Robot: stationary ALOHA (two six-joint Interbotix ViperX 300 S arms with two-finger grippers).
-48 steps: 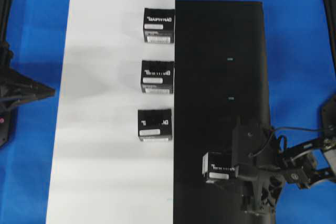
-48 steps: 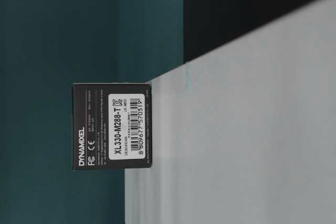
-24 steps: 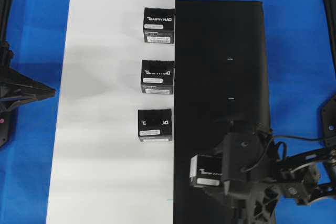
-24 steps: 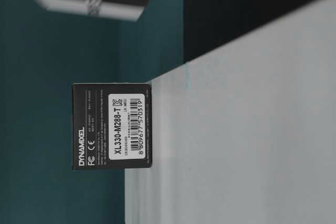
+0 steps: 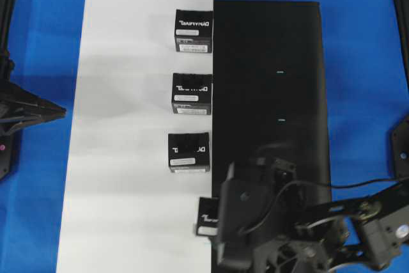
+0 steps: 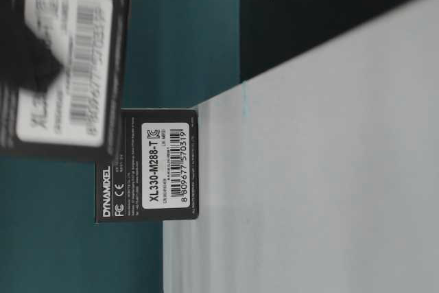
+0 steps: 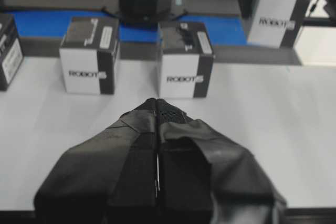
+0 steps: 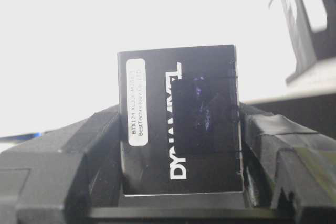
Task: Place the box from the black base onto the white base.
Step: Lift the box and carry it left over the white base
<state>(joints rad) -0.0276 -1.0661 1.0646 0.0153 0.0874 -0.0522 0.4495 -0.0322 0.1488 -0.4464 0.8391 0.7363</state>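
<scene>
Box (image 5: 207,218) number four, the small black carton with white lettering, was held between the jaws of the right gripper (image 8: 181,129), a padded finger (image 8: 79,145) pressed against each of its two opposite sides. In the right wrist view its lettered face with the pale label strip was turned toward the camera, and the carton filled the gap between the jaws. From overhead only its left end was seen past the gripper body, at the near end of the seam between the white base (image 5: 128,158) and the black base (image 5: 268,49), partly over the white edge; whether it touched the sheet could not be told. In the table-level view it appeared blurred and large, up off the surface.

Three like boxes (image 5: 192,31) stood on the white base in a row along its right edge, well apart from one another. No box was seen lying on the black base, which was marked only by tiny pale dashes. Both sheets were laid side by side on the blue worktop (image 5: 364,62).

The left gripper (image 7: 157,102) was kept at the left rim of the worktop, its jaws closed together and holding nothing.
</scene>
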